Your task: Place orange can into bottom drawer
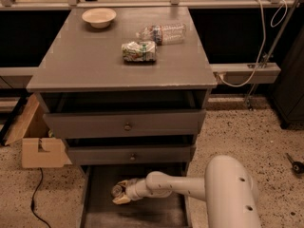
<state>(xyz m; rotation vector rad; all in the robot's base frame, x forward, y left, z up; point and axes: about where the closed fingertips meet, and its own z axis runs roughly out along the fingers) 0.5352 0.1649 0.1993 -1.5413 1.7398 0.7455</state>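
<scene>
I have one arm and one two-finger gripper (119, 193), reached low into the wide, shallow dark-grey bottom drawer (95, 208), which stands pulled out at floor level. My fingers (122, 200) are pinched on one small metal orange can (117, 190), held over the back left part of the tray. I cannot tell whether the can touches the tray's floor. Only its silvery end shows well. The body is mostly hidden between my fingers, and the drawer's front is cut off by the lower edge of the view.

There are three drawers in all. Above the open one sit the upper knobbed drawer (95, 125) and the lower knobbed drawer (95, 155), both grey, with one round knob each.

On the flat grey cabinet top (71, 65) lie three things: one pale round bowl (99, 17) at the back left, one clear plastic bottle (161, 33) on its side, and one crushed green-white can (138, 51) just in front of the bottle.

One brown cardboard box (40, 151) stands on the speckled floor to the left of the cabinet
</scene>
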